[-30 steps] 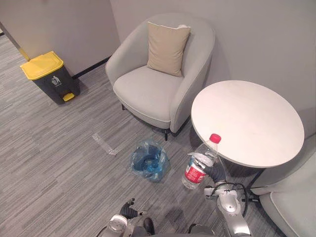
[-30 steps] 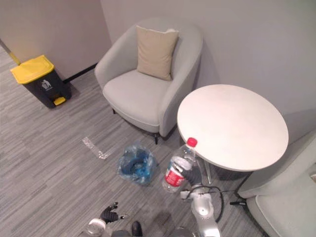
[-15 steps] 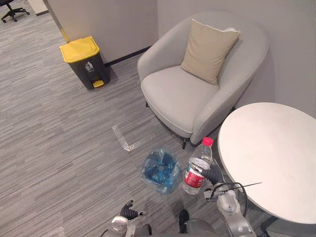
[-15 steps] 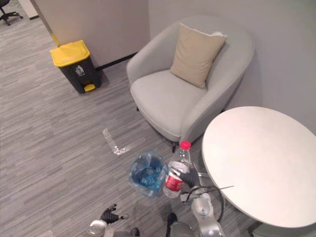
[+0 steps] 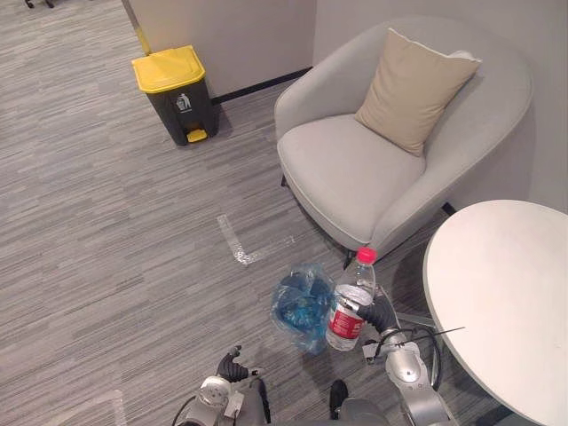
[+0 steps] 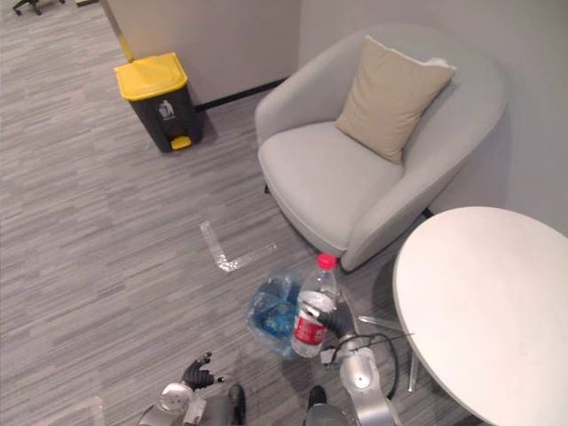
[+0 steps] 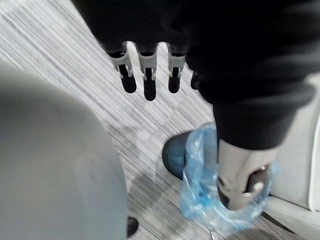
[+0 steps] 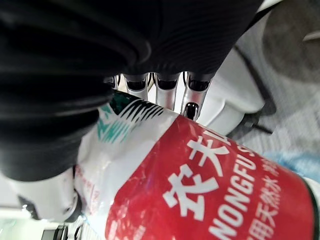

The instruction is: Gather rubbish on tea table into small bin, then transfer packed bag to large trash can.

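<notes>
Right hand, curled round the bottle, holds it beside the bagged small bin; the next move likely needs centring above it, then releasing.

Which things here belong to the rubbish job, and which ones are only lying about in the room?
Belong to the job:
- water bottle, gripped by the right hand
- small bin lined with a blue bag
- yellow-lidded trash can
- round white table
- left hand, open and idle

Just there:
- armchair
- cushion
- tape mark on the floor
</notes>
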You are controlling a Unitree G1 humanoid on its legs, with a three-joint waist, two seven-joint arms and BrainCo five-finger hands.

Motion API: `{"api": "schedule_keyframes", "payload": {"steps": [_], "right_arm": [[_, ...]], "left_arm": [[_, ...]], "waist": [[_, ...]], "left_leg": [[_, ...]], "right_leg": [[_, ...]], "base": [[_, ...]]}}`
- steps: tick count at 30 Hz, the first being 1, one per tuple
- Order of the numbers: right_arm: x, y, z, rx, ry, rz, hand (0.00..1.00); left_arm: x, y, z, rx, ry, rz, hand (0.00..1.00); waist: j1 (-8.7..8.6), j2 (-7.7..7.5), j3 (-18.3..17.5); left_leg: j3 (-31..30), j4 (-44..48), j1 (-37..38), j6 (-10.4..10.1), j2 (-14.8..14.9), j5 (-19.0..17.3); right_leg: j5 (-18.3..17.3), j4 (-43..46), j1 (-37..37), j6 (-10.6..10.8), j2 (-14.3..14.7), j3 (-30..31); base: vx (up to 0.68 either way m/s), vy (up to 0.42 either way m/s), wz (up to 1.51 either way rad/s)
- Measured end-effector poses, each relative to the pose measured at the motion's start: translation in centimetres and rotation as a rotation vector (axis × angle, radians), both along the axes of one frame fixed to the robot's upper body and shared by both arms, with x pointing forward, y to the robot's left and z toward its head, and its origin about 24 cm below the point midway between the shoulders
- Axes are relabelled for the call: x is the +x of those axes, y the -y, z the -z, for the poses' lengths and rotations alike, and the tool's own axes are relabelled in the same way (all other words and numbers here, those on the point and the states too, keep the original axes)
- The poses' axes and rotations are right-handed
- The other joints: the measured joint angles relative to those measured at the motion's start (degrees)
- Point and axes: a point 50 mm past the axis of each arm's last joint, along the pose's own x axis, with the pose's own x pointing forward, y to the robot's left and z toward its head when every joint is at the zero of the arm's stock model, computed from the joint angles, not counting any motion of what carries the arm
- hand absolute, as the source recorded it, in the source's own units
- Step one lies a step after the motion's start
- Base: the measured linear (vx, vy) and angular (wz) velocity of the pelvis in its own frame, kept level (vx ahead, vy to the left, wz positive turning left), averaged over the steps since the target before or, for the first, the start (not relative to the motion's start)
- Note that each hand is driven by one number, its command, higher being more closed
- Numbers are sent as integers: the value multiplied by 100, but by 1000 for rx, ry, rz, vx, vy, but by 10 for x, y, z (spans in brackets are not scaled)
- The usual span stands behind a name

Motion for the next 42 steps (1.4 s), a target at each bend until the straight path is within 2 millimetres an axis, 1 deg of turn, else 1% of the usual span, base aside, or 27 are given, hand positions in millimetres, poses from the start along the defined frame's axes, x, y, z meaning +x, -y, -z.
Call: {"api": "schedule_keyframes", "payload": {"steps": [1, 2, 4, 6, 8, 9, 11, 12, 13, 14, 16, 17, 18, 19, 20, 22, 23, 24, 25, 26, 28, 30, 31, 32, 33, 37, 42], "right_arm": [[2, -3, 0, -3, 0, -14, 100], [10, -9, 1, -22, -2, -49, 100], [23, -14, -2, -59, 14, -83, 100], [44, -16, -12, -124, 59, -120, 100], [66, -10, -24, -183, 93, -115, 100], [78, -8, -32, -209, 114, -103, 100], [95, 0, -46, -253, 155, -79, 100], [105, 4, -57, -279, 184, -59, 100], [110, 6, -63, -291, 200, -47, 100], [120, 10, -77, -314, 242, -27, 100], [134, 14, -101, -319, 312, 13, 100], [138, 14, -111, -322, 344, 28, 100], [140, 14, -114, -323, 355, 32, 100], [145, 14, -127, -325, 396, 47, 100], [146, 13, -129, -325, 402, 50, 100], [151, 8, -143, -304, 441, 62, 100], [152, 6, -145, -298, 449, 63, 100], [155, 2, -156, -287, 481, 68, 100], [156, 1, -159, -284, 490, 71, 100], [159, -3, -168, -274, 519, 77, 100], [161, -5, -180, -255, 551, 92, 100], [163, -4, -184, -239, 562, 113, 100], [164, -2, -190, -211, 576, 140, 100], [164, -2, -192, -208, 582, 145, 100], [165, -1, -198, -200, 597, 156, 0], [167, 4, -212, -159, 637, 206, 0], [167, 10, -215, -105, 639, 258, 0]], "left_arm": [[0, -1, 0, 3, 2, 0, 0], [2, -1, -1, 11, 8, -2, 0], [10, -1, -4, 17, 29, 0, 0], [28, -2, -11, 29, 78, 1, 0], [45, -1, -19, 24, 126, -14, 0], [54, -1, -24, 18, 151, -25, 0], [64, -4, -30, 17, 185, -61, 0], [71, -6, -34, 12, 205, -82, 0], [74, -7, -36, 8, 216, -92, 0], [84, -10, -43, 9, 254, -120, 0], [97, -11, -53, 1, 310, -150, 0], [103, -10, -58, -2, 334, -154, 0], [105, -9, -59, -6, 343, -158, 0], [114, -5, -66, -40, 377, -190, 0], [116, -4, -68, -51, 384, -199, 0], [127, 4, -78, -102, 433, -237, 0], [129, 4, -81, -112, 443, -245, 0], [137, 6, -88, -129, 478, -267, 0], [139, 7, -90, -132, 488, -270, 0], [145, 10, -97, -149, 518, -278, 0], [151, 12, -106, -184, 563, -299, 0], [153, 14, -110, -197, 579, -305, 0], [154, 14, -112, -207, 593, -309, 0], [155, 14, -113, -210, 595, -311, 0], [155, 14, -114, -216, 601, -314, 0], [158, 15, -119, -223, 627, -309, 0], [158, 16, -120, -225, 637, -306, 0]], "waist": [[2, -3, 10], [13, 5, 20], [13, 19, 174], [23, 16, 471], [69, 4, 766], [106, 5, 904], [132, -3, 1049], [147, -2, 1128], [167, -2, 1182], [216, -4, 1309], [262, -7, 1385], [288, -2, 1388], [296, -2, 1390], [330, -2, 1421], [341, 3, 1429], [386, 2, 1437], [391, 2, 1437], [415, 0, 1439], [421, 0, 1442], [438, 0, 1443], [494, -3, 1451], [536, -3, 1452], [596, -7, 1450], [602, -7, 1450], [613, -7, 1450], [632, -20, 1442], [630, -21, 1439]], "left_leg": [[29, -28, -15, 9, -9, 20], [80, -88, -119, 16, -25, 73], [87, -68, -336, 29, -36, 119], [78, 93, -805, 57, -39, 175], [66, 255, -1238, 81, -28, 219], [64, 330, -1452, 98, -31, 242], [50, 352, -1759, 128, -68, 325], [17, 411, -1991, 143, -71, 360], [-3, 464, -2095, 143, -69, 360], [-68, 582, -2316, 147, -62, 369], [-129, 780, -2822, 154, -45, 393], [-177, 873, -3055, 161, -45, 404], [-192, 911, -3154, 162, -43, 406], [-242, 1069, -3514, 164, -30, 416], [-253, 1113, -3603, 164, -25, 416], [-385, 1353, -4074, 164, -27, 416], [-396, 1377, -4158, 165, -28, 416], [-422, 1503, -4432, 165, -23, 415], [-437, 1533, -4515, 167, -23, 414], [-465, 1595, -4729, 170, -34, 412], [-457, 1694, -4988, 193, -24, 420], [-450, 1746, -5084, 170, -15, 437], [-445, 1756, -5152, 151, -9, 468], [-446, 1757, -5167, 149, -4, 472], [-448, 1770, -5208, 145, 6, 475], [-440, 1871, -5382, 144, 6, 475], [-447, 1926, -5424, 143, 7, 475]], "right_leg": [[3, 24, -56, 4, -13, 22], [4, 117, -253, 6, -29, 82], [6, 284, -561, 4, -36, 133], [20, 544, -1064, -18, -40, 132], [38, 743, -1500, -45, -48, 128], [42, 870, -1740, -52, -64, 135], [44, 1012, -2085, -54, -113, 130], [45, 1113, -2312, -55, -137, 120], [46, 1154, -2406, -57, -138, 116], [48, 1276, -2617, -59, -142, 110], [47, 1486, -3090, -60, -152, 84], [46, 1571, -3308, -61, -161, 64], [46, 1602, -3390, -62, -162, 56], [43, 1731, -3699, -67, -167, 3], [39, 1771, -3767, -73, -167, -11], [-11, 2071, -4201, -133, -215, -81], [-25, 2116, -4272, -138, -225, -101], [-60, 2271, -4525, -155, -234, -133], [-76, 2320, -4605, -165, -240, -141], [-120, 2474, -4831, -176, -267, -153], [-194, 2721, -5116, -210, -328, -187], [-234, 2824, -5215, -222, -343, -200], [-252, 2873, -5295, -230, -349, -213], [-252, 2874, -5307, -230, -348, -219], [-256, 2888, -5338, -236, -346, -232], [-321, 3055, -5530, -255, -377, -233], [-388, 3187, -5588, -288, -403, -266]], "base": [[-46, 23, -23], [-56, 7, -19], [-76, 4, -12], [-127, -1, 2], [-118, -7, 6], [-109, 3, 5], [-118, 16, 9], [-94, 15, 12], [-101, 9, 11], [-78, 6, 10], [-106, 0, 14], [-114, -6, 11], [-121, -8, 15], [-91, -4, 12], [-102, 2, 18], [-82, 14, 16], [-88, 21, 17], [-74, 15, 12], [-93, 15, 18], [-68, 7, 16], [-55, -5, 20], [-11, -13, 12], [13, -7, 6], [32, -9, 6], [0, 0, 0], [30, 1, 1], [25, -3, 4]]}}
